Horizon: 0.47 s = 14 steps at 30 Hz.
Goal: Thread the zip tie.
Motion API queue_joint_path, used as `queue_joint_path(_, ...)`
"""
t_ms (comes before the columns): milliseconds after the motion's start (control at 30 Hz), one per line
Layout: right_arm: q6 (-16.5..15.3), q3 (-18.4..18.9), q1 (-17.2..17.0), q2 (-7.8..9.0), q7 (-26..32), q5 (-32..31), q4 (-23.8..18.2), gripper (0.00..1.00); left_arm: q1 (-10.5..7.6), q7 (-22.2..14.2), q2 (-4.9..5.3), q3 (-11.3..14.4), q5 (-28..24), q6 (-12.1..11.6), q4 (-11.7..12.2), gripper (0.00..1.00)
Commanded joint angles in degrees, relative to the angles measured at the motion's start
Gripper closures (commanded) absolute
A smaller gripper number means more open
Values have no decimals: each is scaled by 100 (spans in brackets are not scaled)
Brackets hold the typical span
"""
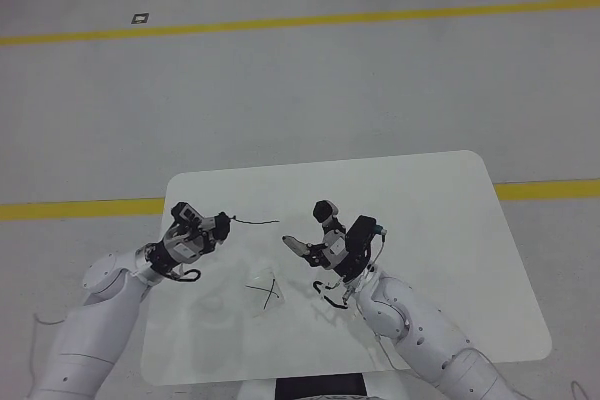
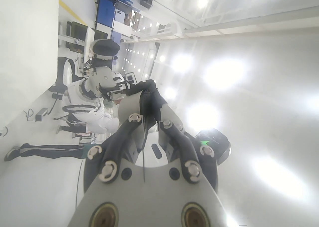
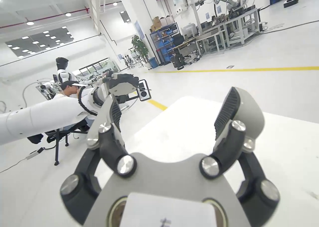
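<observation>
The left gripper (image 1: 221, 225) is clamping one zip tie (image 1: 255, 221).
The right gripper (image 1: 310, 227) is gaping wide just beside its tip; two crossed dark strips (image 1: 265, 291) are lying near both.

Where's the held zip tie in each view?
Top view: zip tie juts from the left gripper toward the right gripper.
Left wrist view: a black strip clamped in that gripper, trailing over its palm.
Right wrist view: too thin to make out.
Shared landmark: the left gripper.
</observation>
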Motion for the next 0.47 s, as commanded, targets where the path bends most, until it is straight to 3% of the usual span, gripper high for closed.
queue_joint_path(0, 0, 0, 0, 0, 0, 0, 0, 0, 23, -35, 4, -34, 4, -41, -73, 100)
queue_joint_path(433, 0, -16, -87, 36, -102, 634, -306, 0, 35, -83, 2, -40, 59, -25, -204, 100)
